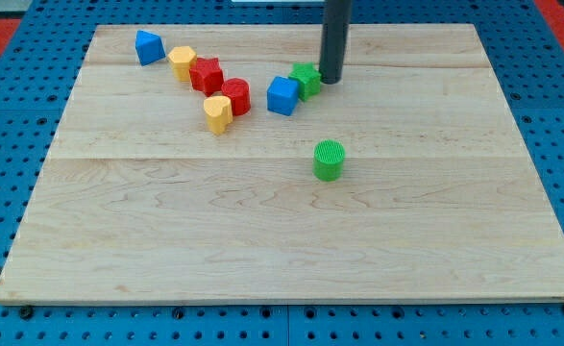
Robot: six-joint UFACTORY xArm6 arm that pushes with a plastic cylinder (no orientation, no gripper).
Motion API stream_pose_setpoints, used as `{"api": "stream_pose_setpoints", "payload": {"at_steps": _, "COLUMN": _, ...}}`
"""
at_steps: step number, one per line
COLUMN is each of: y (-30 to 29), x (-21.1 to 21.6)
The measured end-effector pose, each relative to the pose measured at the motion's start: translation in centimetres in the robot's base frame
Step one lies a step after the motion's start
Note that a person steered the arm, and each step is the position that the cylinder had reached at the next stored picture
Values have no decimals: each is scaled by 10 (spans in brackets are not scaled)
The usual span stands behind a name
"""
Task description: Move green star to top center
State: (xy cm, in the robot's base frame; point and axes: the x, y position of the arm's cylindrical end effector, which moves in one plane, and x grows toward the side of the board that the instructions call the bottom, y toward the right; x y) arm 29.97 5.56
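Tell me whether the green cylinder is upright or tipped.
Upright: the green cylinder stands on end, its round top face up, alone below the cluster.

The rod's tip (331, 81) rests near the board's (262, 240) top edge, touching the green star's (306, 79) right side. The blue cube (282, 95) sits against the star's left. Further left, toward the top-left corner, five blocks cluster. The green cylinder (329, 160) stands alone mid-board.
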Motion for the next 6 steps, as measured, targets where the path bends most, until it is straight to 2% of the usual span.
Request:
{"api": "stream_pose_setpoints", "payload": {"at_steps": 1, "y": 34, "x": 54}}
{"api": "stream_pose_setpoints", "payload": {"at_steps": 2, "y": -20, "x": 44}}
{"api": "stream_pose_setpoints", "payload": {"at_steps": 3, "y": -49, "x": -7}}
{"api": "stream_pose_setpoints", "payload": {"at_steps": 4, "y": -48, "x": -30}}
{"api": "stream_pose_setpoints", "payload": {"at_steps": 6, "y": -47, "x": -44}}
